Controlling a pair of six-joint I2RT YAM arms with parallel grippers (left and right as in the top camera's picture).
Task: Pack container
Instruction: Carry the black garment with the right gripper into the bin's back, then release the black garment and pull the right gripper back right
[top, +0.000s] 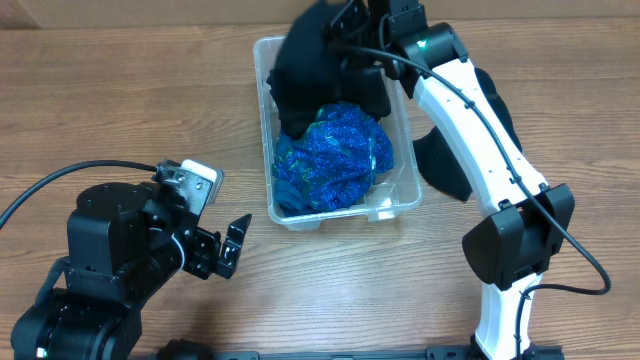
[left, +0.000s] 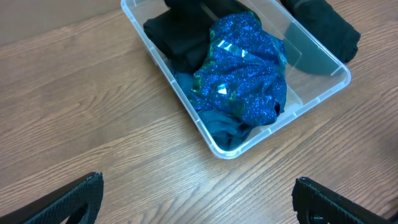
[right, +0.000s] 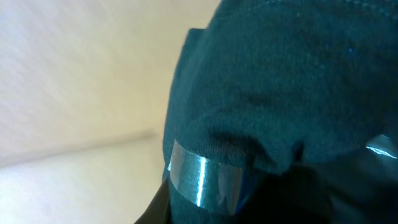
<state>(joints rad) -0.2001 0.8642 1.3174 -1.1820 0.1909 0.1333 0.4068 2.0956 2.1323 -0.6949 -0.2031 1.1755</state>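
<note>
The clear plastic container (top: 266, 130) stands at the table's middle. In it lie a sparkly blue cloth (top: 335, 150), a teal cloth (top: 295, 200) and a black cloth (left: 177, 37). A white patch (top: 383, 211) shows on its base at the near right corner. My right gripper (top: 342, 45) is over the container's far end, shut on a black cloth (top: 310, 65) that hangs over the far rim. That cloth (right: 280, 74) covers the right half of the right wrist view and hides the fingers. My left gripper (top: 228, 250) is open and empty, on the near left. The container also shows in the left wrist view (left: 298, 109).
Another dark cloth (top: 445, 160) lies on the table right of the container, partly behind the right arm; it also shows in the left wrist view (left: 329, 25). Bare wooden table lies left of the container and in front of it.
</note>
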